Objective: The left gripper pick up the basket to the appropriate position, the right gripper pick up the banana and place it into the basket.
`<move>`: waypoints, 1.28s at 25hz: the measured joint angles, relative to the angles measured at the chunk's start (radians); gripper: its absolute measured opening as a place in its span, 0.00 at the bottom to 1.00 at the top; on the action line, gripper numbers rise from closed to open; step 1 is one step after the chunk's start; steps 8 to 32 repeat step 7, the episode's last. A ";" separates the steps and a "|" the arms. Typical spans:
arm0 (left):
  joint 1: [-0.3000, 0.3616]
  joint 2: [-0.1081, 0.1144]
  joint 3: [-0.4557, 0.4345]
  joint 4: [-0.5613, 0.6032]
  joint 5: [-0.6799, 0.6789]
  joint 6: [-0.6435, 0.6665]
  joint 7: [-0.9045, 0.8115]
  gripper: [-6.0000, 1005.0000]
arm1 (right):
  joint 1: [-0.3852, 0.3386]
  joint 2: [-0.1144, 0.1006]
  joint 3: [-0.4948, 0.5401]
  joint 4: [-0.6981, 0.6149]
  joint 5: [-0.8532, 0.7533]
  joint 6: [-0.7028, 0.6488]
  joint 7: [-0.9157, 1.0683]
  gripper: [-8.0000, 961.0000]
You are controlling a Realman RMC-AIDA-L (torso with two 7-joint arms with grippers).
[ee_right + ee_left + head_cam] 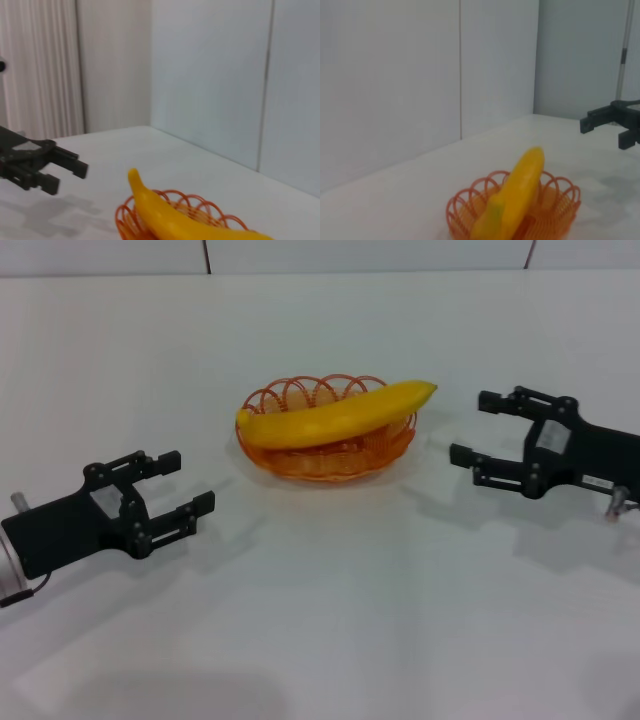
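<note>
The banana (335, 414) is seen laid across the basket (300, 462), mid-bench, its tips overhanging the rim. The left hand (178, 487) is held spread, near left; the right hand (472, 428) spread, right of the basket; nothing is gripped. Risk judged: the banana could be rolled off if the basket is nudged. White labels are noted on both hands; no text can be read.

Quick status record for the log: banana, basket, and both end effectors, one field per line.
banana: lying across the basket, both ends past the rim
basket: on the white table, centre of the head view
left end effector: open, empty, to the basket's left, apart from it
right end effector: open, empty, to the basket's right, clear of the banana tip
</note>
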 joint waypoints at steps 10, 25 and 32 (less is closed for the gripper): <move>-0.016 -0.002 0.005 -0.018 -0.049 0.000 0.034 0.70 | 0.050 0.005 -0.005 0.047 -0.019 0.022 -0.001 0.83; -0.016 -0.002 0.005 -0.018 -0.049 0.000 0.034 0.70 | 0.050 0.005 -0.005 0.047 -0.019 0.022 -0.001 0.83; -0.016 -0.002 0.005 -0.018 -0.049 0.000 0.034 0.70 | 0.050 0.005 -0.005 0.047 -0.019 0.022 -0.001 0.83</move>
